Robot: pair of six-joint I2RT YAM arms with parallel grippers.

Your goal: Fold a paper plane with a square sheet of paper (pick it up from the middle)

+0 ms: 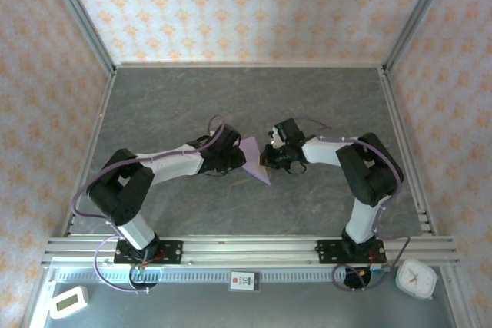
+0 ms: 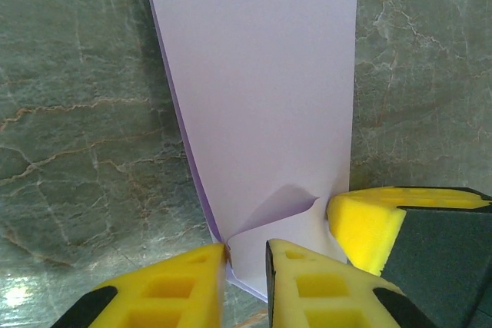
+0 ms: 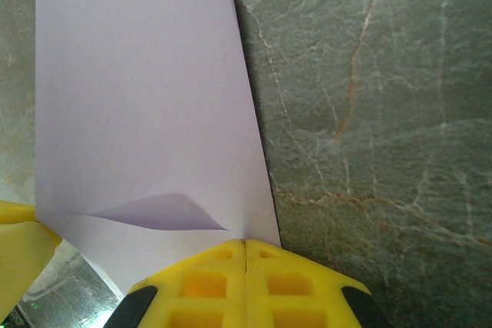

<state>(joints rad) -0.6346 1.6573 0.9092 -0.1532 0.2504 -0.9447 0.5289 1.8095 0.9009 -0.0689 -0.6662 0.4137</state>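
Note:
The lavender sheet of paper (image 1: pixel 256 160) lies folded into a tapering, layered wedge on the grey marble table (image 1: pixel 177 105), between the two arms. In the left wrist view the paper (image 2: pixel 261 90) runs away from my left gripper (image 2: pixel 246 255). Its jaws stand a narrow gap apart, with the paper's near edge in the gap. A small raised curl runs from there to the right gripper's yellow finger (image 2: pixel 369 224). My right gripper (image 3: pixel 245 243) is shut, pinching the paper (image 3: pixel 138 97) at its near corner. From above, the left gripper (image 1: pixel 243 159) and right gripper (image 1: pixel 267 160) meet at the sheet.
An aluminium rail (image 1: pixel 246 250) carries both arm bases at the near edge. A white timer (image 1: pixel 68 301) lies at the bottom left and a white clock (image 1: pixel 416 278) at the bottom right. Metal posts and patterned walls enclose the table.

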